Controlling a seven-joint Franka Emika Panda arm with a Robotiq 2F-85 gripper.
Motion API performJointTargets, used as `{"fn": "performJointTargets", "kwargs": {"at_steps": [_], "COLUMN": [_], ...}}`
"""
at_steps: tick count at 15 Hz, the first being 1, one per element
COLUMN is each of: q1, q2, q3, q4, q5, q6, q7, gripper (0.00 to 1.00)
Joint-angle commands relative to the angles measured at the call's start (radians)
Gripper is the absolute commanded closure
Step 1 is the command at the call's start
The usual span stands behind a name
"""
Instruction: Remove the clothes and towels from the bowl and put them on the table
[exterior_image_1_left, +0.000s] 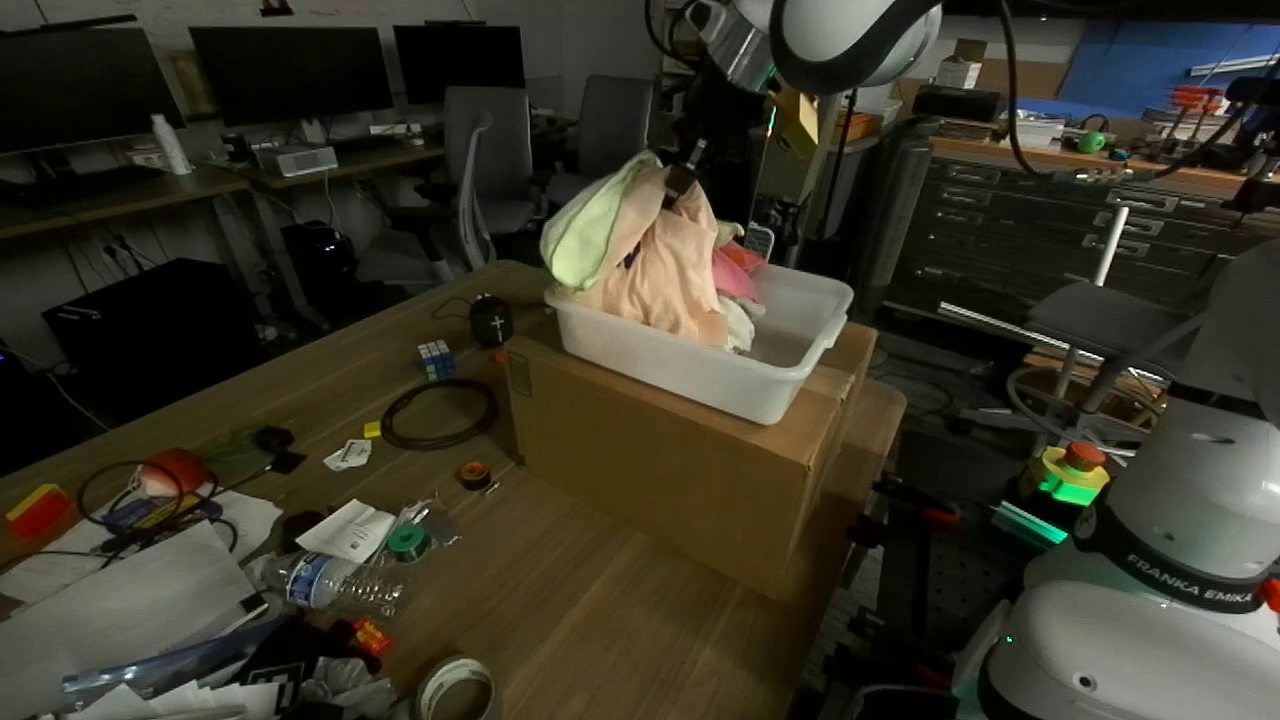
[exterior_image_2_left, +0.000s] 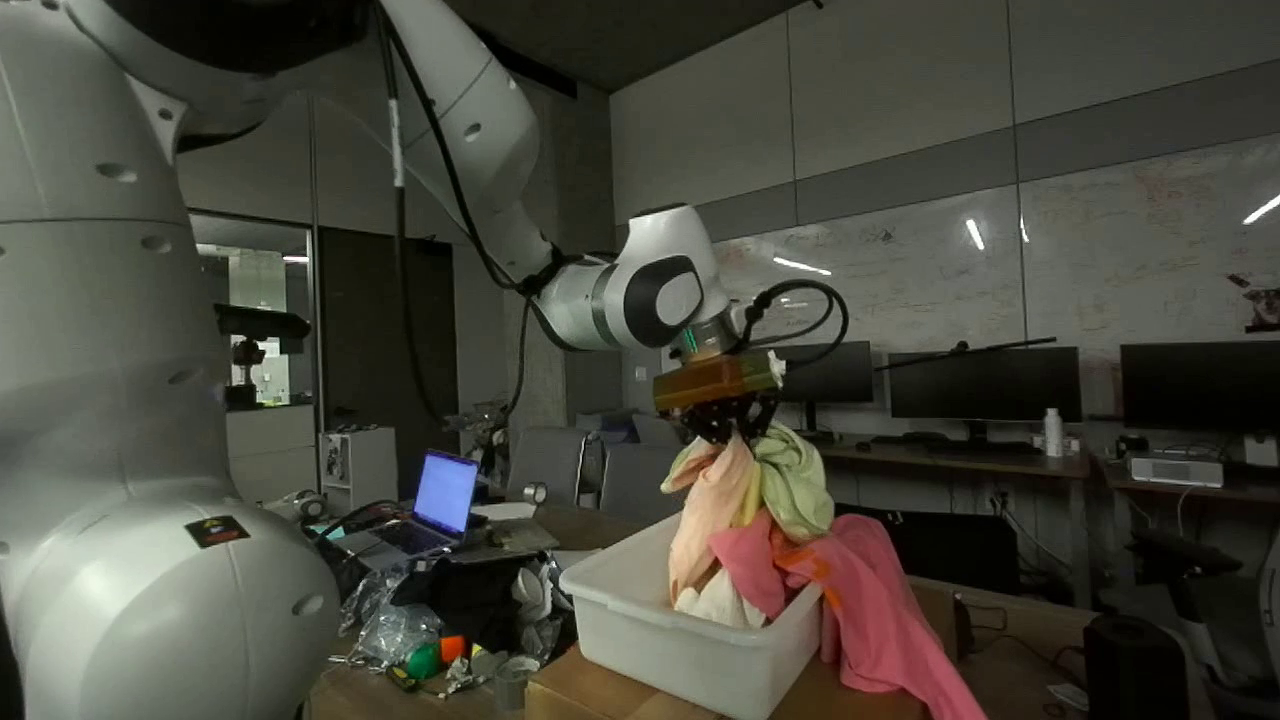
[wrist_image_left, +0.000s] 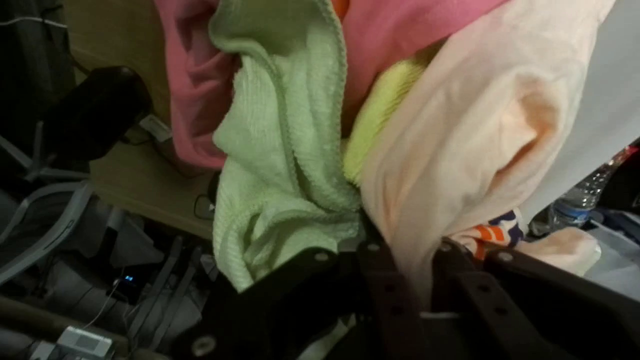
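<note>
My gripper (exterior_image_1_left: 685, 182) is shut on a bunched peach cloth (exterior_image_1_left: 665, 265), seen in the wrist view between the fingers (wrist_image_left: 406, 250). The cloth hangs down into a white plastic bin (exterior_image_1_left: 680, 372). A light green towel (exterior_image_2_left: 795, 482) hangs beside the fingers; whether it is pinched too I cannot tell. A pink cloth (exterior_image_2_left: 875, 585) drapes over the bin's rim and down outside. A yellow towel (wrist_image_left: 376, 120) shows between the green and peach ones. A white cloth (exterior_image_2_left: 715, 602) lies low in the bin. The fingertips are partly hidden by cloth.
The bin stands on a cardboard box (exterior_image_1_left: 640, 470) on the wooden table (exterior_image_1_left: 590, 600). A black speaker (exterior_image_1_left: 491, 320), Rubik's cube (exterior_image_1_left: 436, 360), cable coil (exterior_image_1_left: 440, 414), plastic bottle (exterior_image_1_left: 335, 582) and tape roll (exterior_image_1_left: 458, 690) lie on the table. A laptop (exterior_image_2_left: 440, 500) sits behind.
</note>
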Motion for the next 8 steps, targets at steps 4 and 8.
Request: {"fn": "performJointTargets", "kwargs": {"at_steps": [4, 8], "q1": [-0.007, -0.012], "q2": [-0.202, -0.277], "q3": [0.010, 0.014], "q4": [-0.059, -0.077], "q5": [-0.071, -0.087], "q6": [0.131, 0.172], "q7": [0.116, 0.164], "gripper": [0.90, 0.90]}}
